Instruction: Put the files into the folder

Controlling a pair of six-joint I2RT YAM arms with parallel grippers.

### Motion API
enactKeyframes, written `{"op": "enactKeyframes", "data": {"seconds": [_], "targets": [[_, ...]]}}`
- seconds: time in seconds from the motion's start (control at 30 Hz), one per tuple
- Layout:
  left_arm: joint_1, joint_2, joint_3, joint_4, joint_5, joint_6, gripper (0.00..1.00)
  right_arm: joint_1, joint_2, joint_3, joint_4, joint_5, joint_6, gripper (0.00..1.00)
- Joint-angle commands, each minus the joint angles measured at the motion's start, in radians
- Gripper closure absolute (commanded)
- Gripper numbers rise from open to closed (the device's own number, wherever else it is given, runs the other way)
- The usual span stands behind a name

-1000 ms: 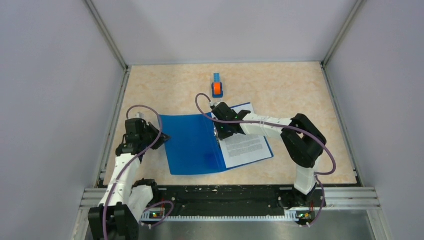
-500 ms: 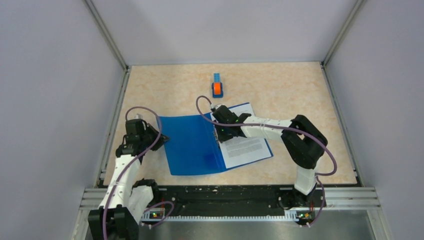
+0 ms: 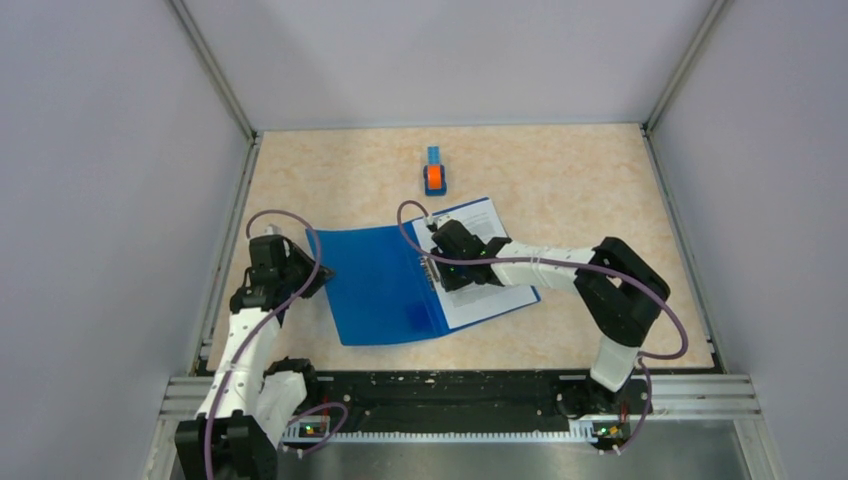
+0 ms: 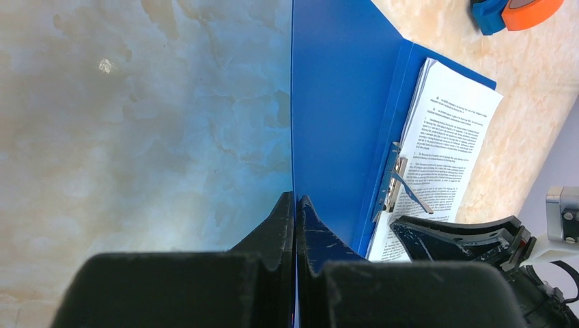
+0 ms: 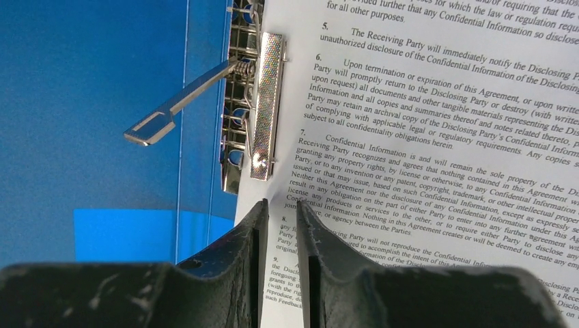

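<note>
The bright-blue folder (image 3: 380,285) lies open on the table. My left gripper (image 3: 318,272) is shut on the edge of its left cover, seen edge-on between my jaws in the left wrist view (image 4: 295,198). The files (image 3: 492,300), white sheets of dense black text, lie on the folder's right half beside the metal spine clip (image 5: 266,102), whose lever (image 5: 181,102) sticks up. My right gripper (image 3: 445,272) hovers low over the files' left margin just below the clip (image 5: 280,205). Its jaws stand a narrow gap apart with nothing between them.
A small blue-and-orange object (image 3: 434,175) sits on the table behind the folder, also at the top right of the left wrist view (image 4: 519,8). Grey walls enclose the table on three sides. A metal rail (image 3: 450,385) runs along the near edge.
The folder and files have turned slightly and shifted left. My right gripper has slid nearer along the spine, uncovering the top of the files. My left gripper keeps its hold.
</note>
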Motion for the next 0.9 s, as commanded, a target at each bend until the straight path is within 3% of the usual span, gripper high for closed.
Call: {"op": "enactKeyframes", "data": {"seconds": [0.0, 0.27, 0.43, 0.67, 0.87], "targets": [[0.002, 0.003, 0.047, 0.037, -0.033, 0.023, 1.00, 0.017, -0.087, -0.005, 0.065, 0.021, -0.017, 0.77], [0.003, 0.049, 0.085, 0.048, 0.047, 0.091, 1.00, 0.020, -0.115, 0.170, -0.093, 0.064, -0.044, 0.72], [0.003, 0.085, 0.108, 0.039, 0.101, 0.142, 1.00, 0.053, -0.040, 0.318, -0.196, 0.114, -0.086, 0.73], [0.003, 0.068, 0.112, 0.030, 0.093, 0.149, 1.00, 0.101, 0.114, 0.522, -0.361, 0.186, -0.127, 0.82], [0.001, 0.068, 0.115, 0.030, 0.087, 0.145, 1.00, 0.127, 0.192, 0.605, -0.443, 0.250, -0.153, 0.82]]}}
